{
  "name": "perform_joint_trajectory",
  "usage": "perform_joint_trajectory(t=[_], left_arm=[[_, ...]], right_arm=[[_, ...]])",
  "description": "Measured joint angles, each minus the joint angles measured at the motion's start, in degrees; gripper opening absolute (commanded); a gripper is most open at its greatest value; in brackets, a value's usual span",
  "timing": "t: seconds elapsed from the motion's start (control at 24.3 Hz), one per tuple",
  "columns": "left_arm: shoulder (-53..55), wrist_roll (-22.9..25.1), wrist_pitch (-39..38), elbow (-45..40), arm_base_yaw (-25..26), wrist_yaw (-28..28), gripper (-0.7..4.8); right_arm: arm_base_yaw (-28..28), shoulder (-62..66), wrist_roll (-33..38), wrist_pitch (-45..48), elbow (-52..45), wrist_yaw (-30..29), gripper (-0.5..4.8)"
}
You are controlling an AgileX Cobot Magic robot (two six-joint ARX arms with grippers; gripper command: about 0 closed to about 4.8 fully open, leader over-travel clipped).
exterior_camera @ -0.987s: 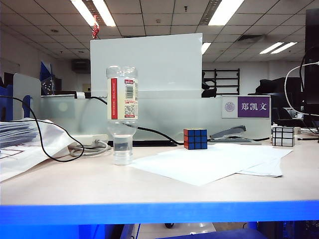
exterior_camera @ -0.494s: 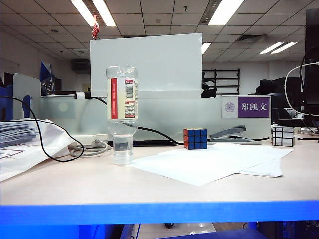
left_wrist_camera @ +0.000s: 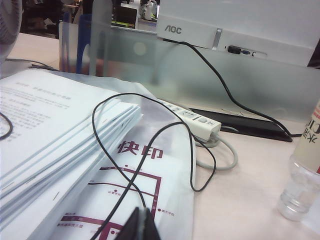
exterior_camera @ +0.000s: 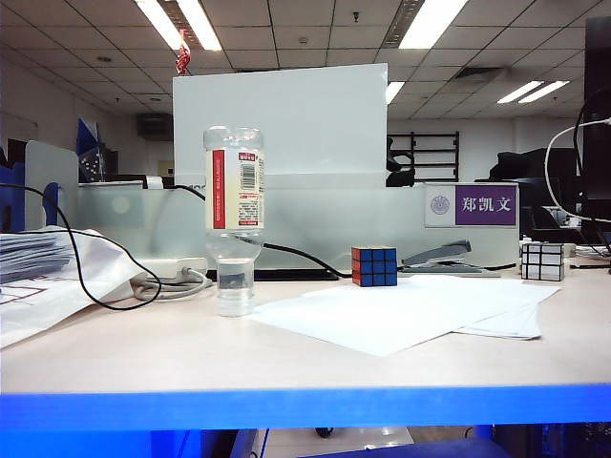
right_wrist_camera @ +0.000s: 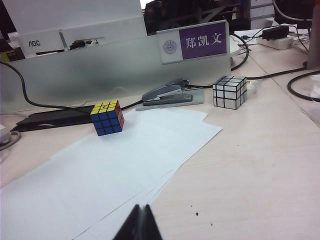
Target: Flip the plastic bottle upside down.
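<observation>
The plastic bottle (exterior_camera: 234, 221) stands on the desk left of centre in the exterior view, neck down on its cap, with the white red-striped label above and a little water in the neck. Its lower part (left_wrist_camera: 301, 185) shows in the left wrist view. My left gripper (left_wrist_camera: 141, 220) is shut with nothing in it, hovering over a bagged paper stack well apart from the bottle. My right gripper (right_wrist_camera: 141, 217) is shut and empty over loose white sheets. Neither gripper shows in the exterior view.
A coloured Rubik's cube (exterior_camera: 373, 265), a stapler (exterior_camera: 437, 257) and a mirror cube (exterior_camera: 542, 260) sit behind white sheets (exterior_camera: 401, 310). A paper stack in a plastic bag (left_wrist_camera: 75, 165), a black cable (left_wrist_camera: 150, 155) and a power strip (left_wrist_camera: 192, 120) lie left of the bottle.
</observation>
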Motion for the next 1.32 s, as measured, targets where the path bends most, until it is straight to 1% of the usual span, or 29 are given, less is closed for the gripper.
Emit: perform_joint_trajectory(t=[0.58,0.86,1.15,1.32], left_arm=[[0.0,-0.1,0.0,0.0,0.0,0.2,-0.03],[0.0,1.8,0.0,0.0,0.0,3.0,-0.03],[0.0,2.1,0.0,0.0,0.0,3.1,-0.03],[0.0,3.1,0.3,0.0,0.0,3.1,-0.03]], right_arm=[[0.0,0.0,0.0,0.0,0.0,0.0,-0.09],[0.0,0.0,0.0,0.0,0.0,0.0,-0.09],[0.0,0.0,0.0,0.0,0.0,0.0,-0.09],[0.0,0.0,0.0,0.0,0.0,0.0,-0.09]])
